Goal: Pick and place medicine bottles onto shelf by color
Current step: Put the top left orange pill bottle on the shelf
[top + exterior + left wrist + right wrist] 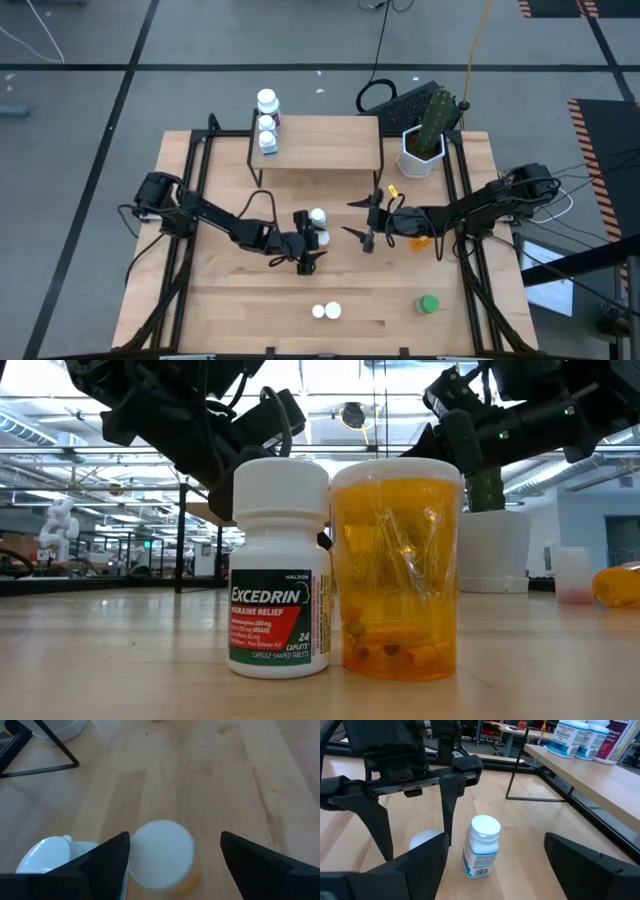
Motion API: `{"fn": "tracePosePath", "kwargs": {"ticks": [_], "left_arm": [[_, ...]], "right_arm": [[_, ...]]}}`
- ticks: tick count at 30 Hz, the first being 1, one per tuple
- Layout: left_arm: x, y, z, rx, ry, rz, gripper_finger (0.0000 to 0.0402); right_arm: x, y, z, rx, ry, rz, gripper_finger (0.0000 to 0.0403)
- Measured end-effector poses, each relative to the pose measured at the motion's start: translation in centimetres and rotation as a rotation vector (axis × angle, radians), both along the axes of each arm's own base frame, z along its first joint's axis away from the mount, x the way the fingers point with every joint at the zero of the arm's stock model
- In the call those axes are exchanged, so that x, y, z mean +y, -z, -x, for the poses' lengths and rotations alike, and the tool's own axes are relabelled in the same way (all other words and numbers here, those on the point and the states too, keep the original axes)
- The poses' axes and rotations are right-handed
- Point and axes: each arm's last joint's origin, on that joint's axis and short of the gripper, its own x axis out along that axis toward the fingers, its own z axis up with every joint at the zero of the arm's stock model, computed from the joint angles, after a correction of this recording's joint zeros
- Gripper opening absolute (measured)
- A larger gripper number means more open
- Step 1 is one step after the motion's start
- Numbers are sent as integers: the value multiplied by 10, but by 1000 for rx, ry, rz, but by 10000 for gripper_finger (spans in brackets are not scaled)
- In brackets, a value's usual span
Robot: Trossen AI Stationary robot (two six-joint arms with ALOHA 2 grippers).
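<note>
My left gripper (312, 245) (175, 837) is open and points down over the table's middle. Its fingers stand on either side of an upright orange bottle with a white cap (161, 854) (322, 238); one finger is close beside the cap. A white bottle (482, 845) (318, 215) stands just outside those fingers. My right gripper (356, 218) (494, 839) is open, level, and faces that white bottle from the right. The shelf (330, 140) stands at the far side with white bottles (267, 122) on its left end.
An Excedrin bottle (279, 565) and an orange bottle (397, 570) stand together near the near edge (325, 311). A green bottle (428, 304) stands to their right. An orange bottle (420, 241) lies under my right arm. A white plant pot (421, 158) sits beside the shelf.
</note>
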Motion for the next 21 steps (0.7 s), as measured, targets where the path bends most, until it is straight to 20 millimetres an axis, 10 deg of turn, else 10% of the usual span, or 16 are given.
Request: {"fn": "tracePosePath", "kwargs": {"ticks": [21], "left_arm": [[13,1,-1,28,-21,17,296]], "right_arm": [[0,-1,0,-11,-21,1,325]]}}
